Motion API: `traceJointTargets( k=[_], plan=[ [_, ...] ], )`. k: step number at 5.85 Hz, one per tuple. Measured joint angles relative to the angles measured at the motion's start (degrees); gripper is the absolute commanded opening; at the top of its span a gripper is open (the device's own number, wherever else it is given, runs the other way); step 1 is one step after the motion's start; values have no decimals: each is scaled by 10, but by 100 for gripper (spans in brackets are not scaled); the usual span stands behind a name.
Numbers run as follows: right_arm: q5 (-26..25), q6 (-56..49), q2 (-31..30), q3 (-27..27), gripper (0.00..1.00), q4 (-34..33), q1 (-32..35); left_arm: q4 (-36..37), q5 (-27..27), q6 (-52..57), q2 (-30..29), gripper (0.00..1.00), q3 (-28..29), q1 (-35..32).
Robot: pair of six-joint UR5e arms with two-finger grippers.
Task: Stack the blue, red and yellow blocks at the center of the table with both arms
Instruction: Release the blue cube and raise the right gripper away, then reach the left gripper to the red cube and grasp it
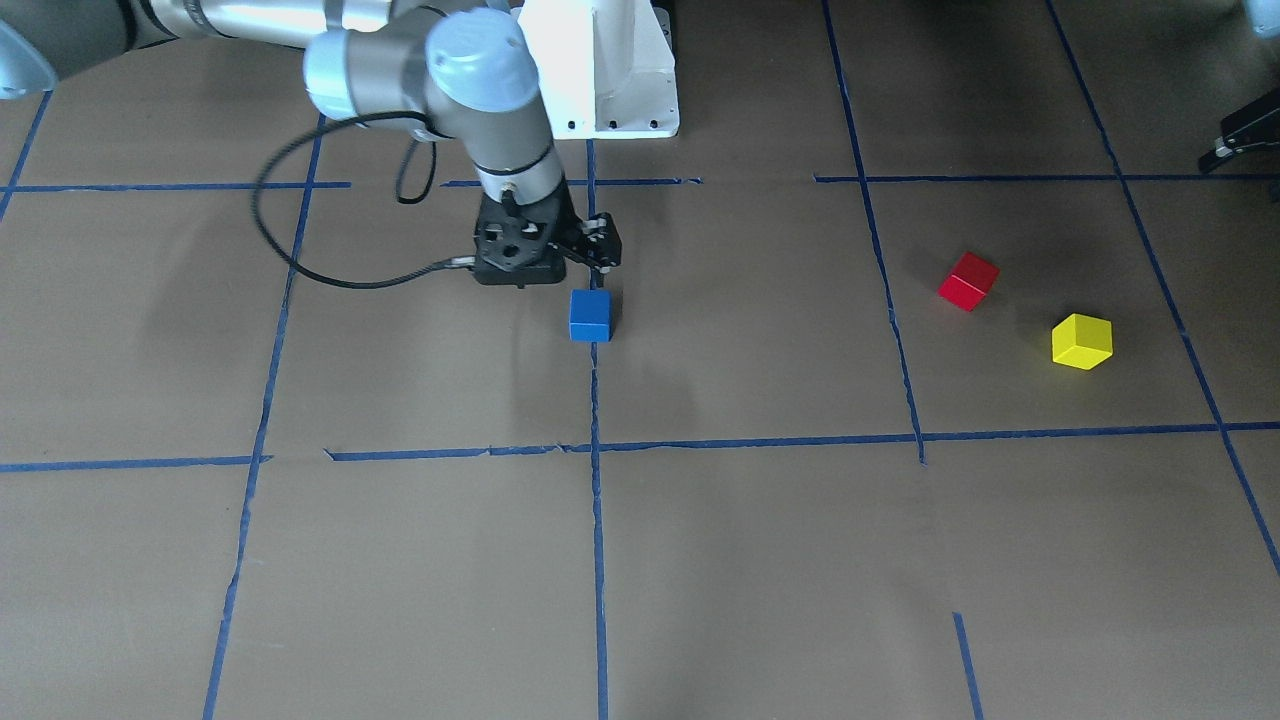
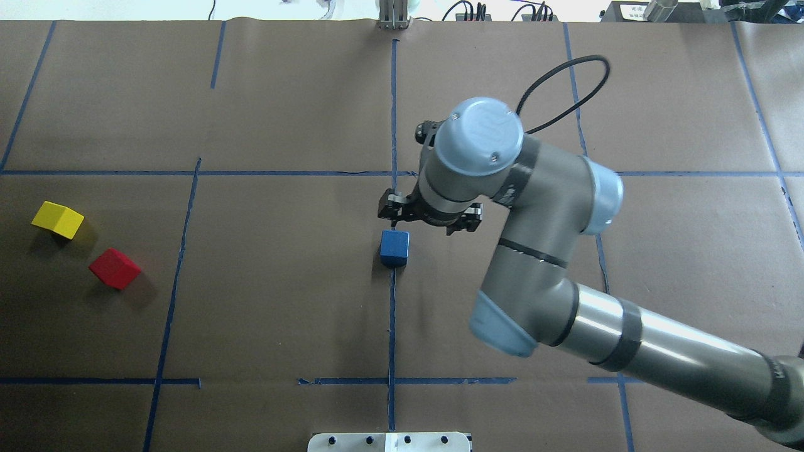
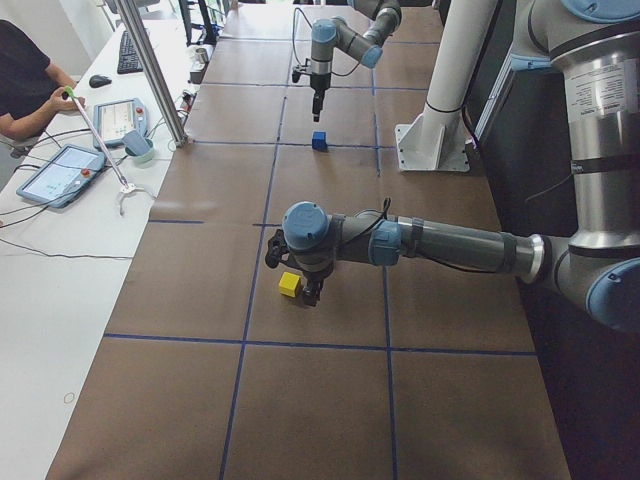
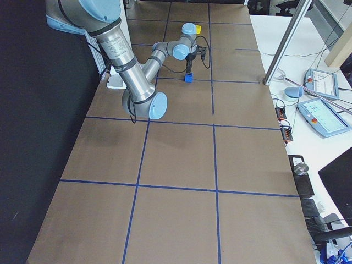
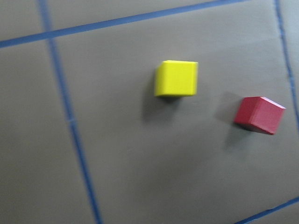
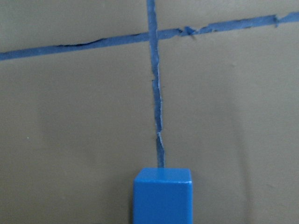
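from my station the biggest thing in shot is the brown surface (image 2: 282,113), squared off by thin blue tape lines (image 2: 188,251). the right arm (image 2: 565,263) reaches in from the robot-side edge to the middle of the surface, its wrist turned straight down. the left arm (image 3: 450,245) stretches out level above the surface's left end. the white pedestal (image 1: 600,70) stands at the middle of the robot-side edge.

the right gripper (image 1: 540,258) hangs over the centre of the surface and carries nothing. the wrist covers most of it from above, but its fingers are spread. the left gripper (image 3: 312,292) points down over the left end. it is small in the side view and cut off at the frame edge in the front view, but its fingers are spread too.

the blue block (image 2: 394,248) sits flat at the centre of the surface, right on the central tape line. the right gripper is close above it, and the left side view shows a gap between them.

the red block (image 2: 115,269) and the yellow block (image 2: 56,220) lie near the left end, close together but not touching. the yellow one is nearer the end and the red one nearer the robot-side edge. both are turned askew to the tape.
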Motion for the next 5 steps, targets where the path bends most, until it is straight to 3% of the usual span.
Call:
traceJointTargets(
  k=[2, 3, 5],
  plan=[
    [48, -32, -87, 69, 100, 0, 49, -96, 14, -160, -24, 100, 3, 87],
    [51, -42, -117, 91, 100, 1, 60, -162, 63, -223, -34, 100, 5, 142],
    [49, -48, -140, 115, 100, 1, 71, -296, 186, -251, -50, 100, 29, 264]
  ],
)
